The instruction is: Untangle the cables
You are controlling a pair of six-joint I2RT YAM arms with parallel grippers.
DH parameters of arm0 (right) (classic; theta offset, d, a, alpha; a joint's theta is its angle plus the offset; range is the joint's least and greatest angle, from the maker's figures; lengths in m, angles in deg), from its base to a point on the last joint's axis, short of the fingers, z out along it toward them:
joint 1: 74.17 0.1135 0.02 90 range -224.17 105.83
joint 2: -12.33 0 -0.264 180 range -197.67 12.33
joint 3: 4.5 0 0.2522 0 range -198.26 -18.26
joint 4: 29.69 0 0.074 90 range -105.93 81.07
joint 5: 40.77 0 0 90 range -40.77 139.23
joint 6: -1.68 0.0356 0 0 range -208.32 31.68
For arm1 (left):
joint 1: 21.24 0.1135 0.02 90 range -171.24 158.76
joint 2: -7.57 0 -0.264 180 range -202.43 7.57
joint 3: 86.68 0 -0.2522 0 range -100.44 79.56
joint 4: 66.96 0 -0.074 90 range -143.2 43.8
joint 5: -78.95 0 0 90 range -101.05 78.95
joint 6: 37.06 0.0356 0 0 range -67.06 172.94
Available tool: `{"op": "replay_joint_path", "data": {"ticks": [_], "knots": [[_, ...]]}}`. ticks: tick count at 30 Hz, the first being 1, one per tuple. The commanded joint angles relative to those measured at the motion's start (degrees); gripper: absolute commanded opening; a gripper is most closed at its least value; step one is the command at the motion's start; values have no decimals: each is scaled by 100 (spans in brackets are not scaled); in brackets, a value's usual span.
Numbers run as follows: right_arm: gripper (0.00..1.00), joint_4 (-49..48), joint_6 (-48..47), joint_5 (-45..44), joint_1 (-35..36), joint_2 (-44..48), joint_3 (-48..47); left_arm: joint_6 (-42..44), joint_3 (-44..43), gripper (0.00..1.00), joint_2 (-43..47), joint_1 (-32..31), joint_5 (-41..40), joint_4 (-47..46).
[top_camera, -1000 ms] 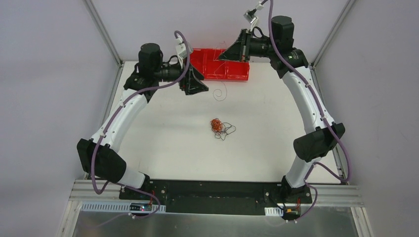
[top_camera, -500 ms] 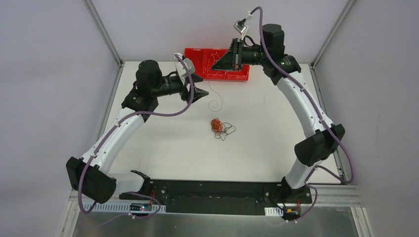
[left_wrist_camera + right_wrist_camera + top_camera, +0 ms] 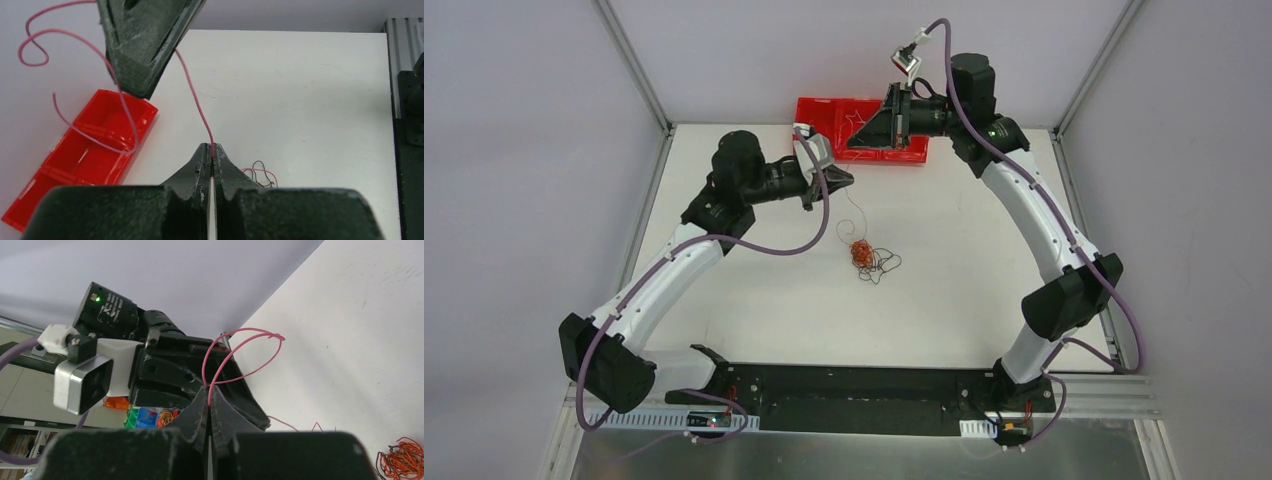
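Observation:
The cables lie as a small knotted ball (image 3: 864, 255) of orange, red and black wire near the table's middle. One thin red wire (image 3: 854, 213) hangs from both grippers, free of the ball. My left gripper (image 3: 845, 178) is shut on this wire (image 3: 194, 97), pinched at its tips (image 3: 212, 150). Just above and behind, my right gripper (image 3: 852, 143) is also shut on the wire, whose free end loops (image 3: 242, 347) past its tips (image 3: 210, 390). In the right wrist view the orange ball (image 3: 400, 460) sits at the bottom right.
A red compartment bin (image 3: 864, 128) stands at the table's back edge, under the right gripper; it is also at the lower left of the left wrist view (image 3: 85, 160). Metal frame posts rise at both back corners.
My left arm swung right toward the right gripper and its jaws closed on the red wire. The right gripper shifted left and lower, lowering the wire.

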Motion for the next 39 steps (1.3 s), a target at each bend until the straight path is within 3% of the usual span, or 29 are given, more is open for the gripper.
{"op": "replay_joint_path", "data": {"ticks": [1,9,13,15,19,24,32,39], "knots": [[0,-154,-16,110,-99,151,182,64,110,0,423,-219,17,-459],[3,-94,-83,59,-87,-50,995,-558,-163,0,197,-247,-801,-1013],[13,8,-48,144,-76,-18,1353,-569,-385,0,-179,-154,-1138,-887],[24,127,-93,155,-204,0,1377,-630,-508,0,-387,4,-1247,-819],[64,144,131,68,-829,-59,1360,-1354,-962,0,-931,505,-1045,-610],[85,156,354,220,-1753,-346,1337,-1617,-1337,0,-1493,919,-830,-453],[88,123,225,362,-2592,-231,1712,-1257,-2674,0,-2993,1416,-1122,-323],[89,77,-136,477,-2837,202,2311,-852,-4307,0,-4646,1722,-1376,-516]]}}
